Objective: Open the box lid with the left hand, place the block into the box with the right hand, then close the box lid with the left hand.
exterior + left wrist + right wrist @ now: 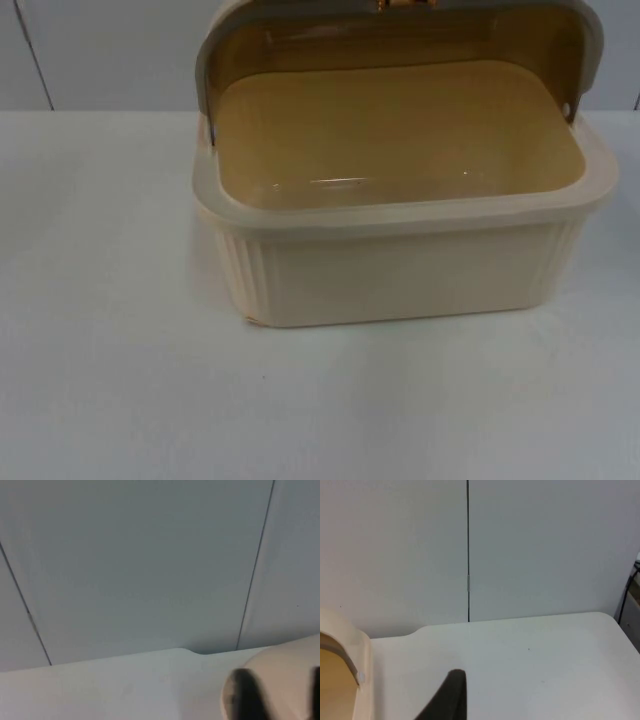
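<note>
looking down and forward, the top view takes in a plain white table top (110, 380) that runs back to a grey partition wall (100, 50) made of flat panels with thin dark seams between them. both wrist views face the same wall and the table's far edge, which has a small step in it.

a cream plastic box (400, 275) with a ribbed front wall stands on the table toward the far side, close to the wall. its long axis runs left to right across the top view, with its long ribbed side toward the camera. the box lid (400, 30) is raised and stands at the back of the box, pivoted at the box's two short ends, so the opening faces up and toward the camera. the inside looks tan and smooth, and nothing can be seen lying on its floor.

the left gripper (280, 700) is beside a rounded cream part of the box, seen in the left wrist view, with two dark fingertips apart and nothing visibly held between them. the right gripper (451, 700) is over bare table next to the box's corner and raised lid edge; whether its fingers are open or closed cannot be told.
</note>
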